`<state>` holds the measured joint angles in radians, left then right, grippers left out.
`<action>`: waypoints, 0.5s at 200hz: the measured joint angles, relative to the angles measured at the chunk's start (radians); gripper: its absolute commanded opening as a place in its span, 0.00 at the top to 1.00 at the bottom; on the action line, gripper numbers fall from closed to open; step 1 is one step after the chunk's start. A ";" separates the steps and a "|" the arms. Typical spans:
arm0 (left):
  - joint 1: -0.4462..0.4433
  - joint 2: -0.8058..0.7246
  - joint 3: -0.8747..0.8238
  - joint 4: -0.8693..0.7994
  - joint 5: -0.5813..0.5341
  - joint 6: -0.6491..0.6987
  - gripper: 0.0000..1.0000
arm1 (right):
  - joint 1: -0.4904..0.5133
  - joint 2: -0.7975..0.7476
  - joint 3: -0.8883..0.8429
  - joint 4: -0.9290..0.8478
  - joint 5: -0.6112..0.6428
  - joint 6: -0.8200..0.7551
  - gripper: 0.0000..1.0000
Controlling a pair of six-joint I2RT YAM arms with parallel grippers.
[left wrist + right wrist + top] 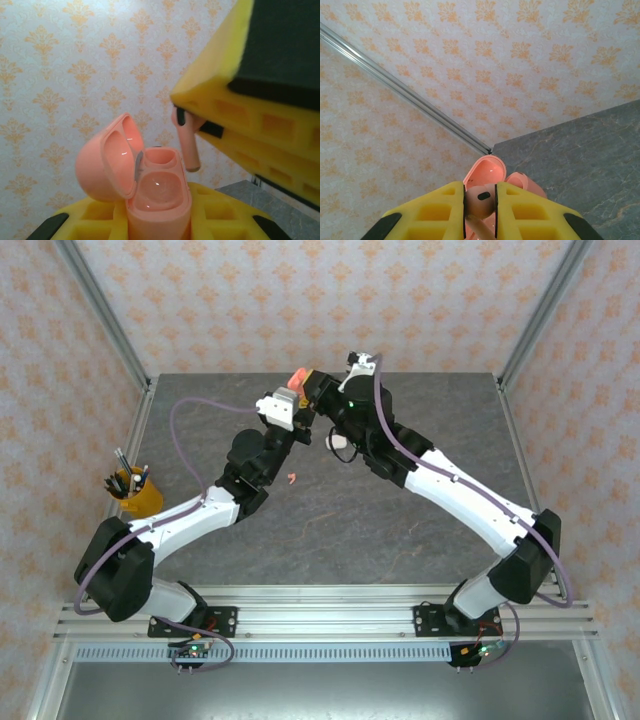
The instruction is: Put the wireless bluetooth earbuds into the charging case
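**As the left arm holds the pink case open, the right poises an earbud beside its well**

Because the case's wells open upward and the earbud hangs stem-down, the coming move turns on a small sideways offset. In the left wrist view, the left gripper (157,222) is clamped on the salmon-pink pebble-shaped charging case (159,202) at the bottom centre of the frame. Its yellow foam pads sit either side of the body, and the hinged lid (107,160) is swung back to the left.

The right gripper (184,116) sits at the upper right, pinched shut on the head of a salmon-pink stemmed plastic earbud (189,145). The earbud's long axis is close to upright, leaning a little. The stem's tip hangs just right of the rear well (161,157), about level with the rim and apart from it. Both wells look empty, though the glossy plastic makes that a judgement.

To seat the bud, the right arm likely needs to shift it left in this view, over a well, then lower it along the stem's axis. A tilt or a miss could catch the rim.

In the top view, both grippers meet at the upper centre of the grey stone-patterned table (400,540). A second pink earbud (291,478) lies loose on the table below them, nearer the left arm. A small white object (340,443) rests beside the right arm.
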<state>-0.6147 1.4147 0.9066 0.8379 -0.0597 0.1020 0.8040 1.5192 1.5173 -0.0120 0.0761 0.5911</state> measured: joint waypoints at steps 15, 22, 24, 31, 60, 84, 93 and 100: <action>-0.006 0.003 0.009 0.000 0.003 0.000 1.00 | 0.000 0.006 0.003 0.006 -0.006 0.000 0.82; -0.007 0.004 0.013 0.000 0.003 0.000 1.00 | 0.000 0.008 0.003 0.006 -0.010 0.000 0.82; -0.007 0.005 0.014 0.000 0.004 0.000 1.00 | 0.000 0.008 0.003 0.006 -0.010 0.000 0.82; -0.007 0.006 0.017 0.000 0.005 0.000 1.00 | 0.000 0.010 0.003 0.006 -0.013 0.000 0.82; -0.007 0.008 0.018 0.000 0.008 0.000 1.00 | 0.000 0.011 0.008 0.007 -0.021 0.000 0.82; -0.007 0.009 0.018 0.000 0.010 0.000 1.00 | 0.000 0.011 0.008 0.007 -0.025 0.000 0.82; -0.007 0.009 0.018 0.000 0.010 0.000 1.00 | 0.000 0.011 0.008 0.007 -0.026 0.000 0.82; -0.007 0.010 0.019 0.000 0.010 0.000 1.00 | 0.000 0.011 0.008 0.007 -0.028 0.000 0.82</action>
<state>-0.6220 1.4242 0.9253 0.8379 -0.0494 0.1020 0.8040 1.5307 1.5253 -0.0051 0.0483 0.5911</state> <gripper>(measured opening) 0.239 0.181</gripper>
